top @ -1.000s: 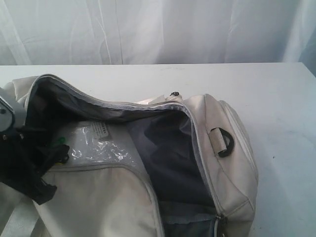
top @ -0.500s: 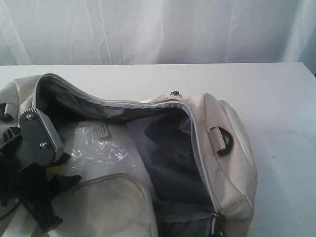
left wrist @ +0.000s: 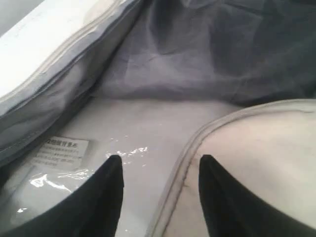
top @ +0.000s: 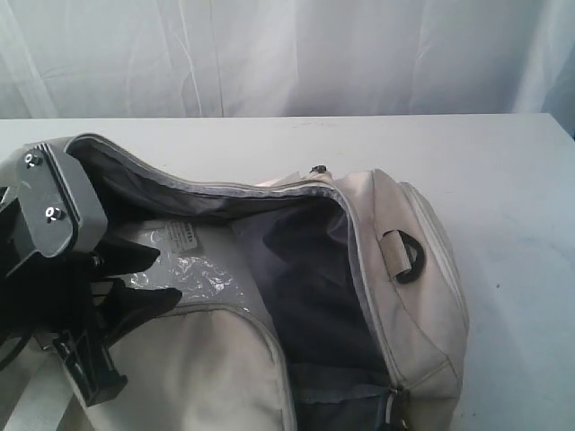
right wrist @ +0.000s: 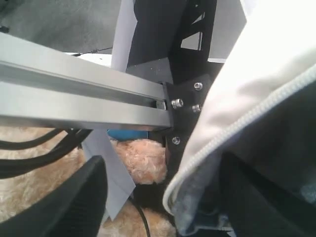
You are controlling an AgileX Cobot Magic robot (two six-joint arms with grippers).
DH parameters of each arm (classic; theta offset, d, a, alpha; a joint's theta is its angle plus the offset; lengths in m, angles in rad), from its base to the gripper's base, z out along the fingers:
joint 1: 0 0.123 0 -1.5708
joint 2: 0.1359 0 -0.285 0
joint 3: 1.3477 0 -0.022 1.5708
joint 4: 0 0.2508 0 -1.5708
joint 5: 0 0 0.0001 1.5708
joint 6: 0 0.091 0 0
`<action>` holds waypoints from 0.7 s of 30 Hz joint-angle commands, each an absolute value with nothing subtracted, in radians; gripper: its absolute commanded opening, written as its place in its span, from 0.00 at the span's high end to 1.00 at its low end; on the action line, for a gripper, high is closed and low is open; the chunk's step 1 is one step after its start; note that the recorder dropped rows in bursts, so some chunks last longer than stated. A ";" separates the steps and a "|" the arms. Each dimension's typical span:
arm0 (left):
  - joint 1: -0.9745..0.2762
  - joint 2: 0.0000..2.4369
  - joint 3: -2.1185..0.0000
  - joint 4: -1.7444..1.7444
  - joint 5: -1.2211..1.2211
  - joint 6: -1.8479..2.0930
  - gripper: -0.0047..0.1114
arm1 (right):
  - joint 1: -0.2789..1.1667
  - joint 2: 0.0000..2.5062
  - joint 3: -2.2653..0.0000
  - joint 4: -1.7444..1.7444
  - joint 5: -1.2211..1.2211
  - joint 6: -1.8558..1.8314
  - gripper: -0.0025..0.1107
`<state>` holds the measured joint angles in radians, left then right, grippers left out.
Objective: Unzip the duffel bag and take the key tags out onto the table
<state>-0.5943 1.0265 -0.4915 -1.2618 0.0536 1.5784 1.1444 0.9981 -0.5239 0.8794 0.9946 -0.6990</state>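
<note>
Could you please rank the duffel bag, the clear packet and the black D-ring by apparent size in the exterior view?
1. duffel bag, by far the largest
2. clear packet, only partly visible
3. D-ring, smallest

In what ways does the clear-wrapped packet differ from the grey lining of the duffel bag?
The packet is white under shiny, wrinkled clear wrap; the lining is dull grey cloth. The packet carries a printed label; the lining shows none. The packet lies flat; the lining sags in folds. Both lie inside the open duffel bag.
</note>
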 commanded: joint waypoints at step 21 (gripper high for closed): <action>-0.592 0.792 -0.496 -1.356 -0.245 1.483 0.63 | 1.145 0.939 -0.764 0.390 0.452 -0.445 0.46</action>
<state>-0.5943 0.8713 -0.4915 -1.2866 -0.1518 1.4998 1.1459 0.9150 -0.7599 0.4866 0.5765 -0.5338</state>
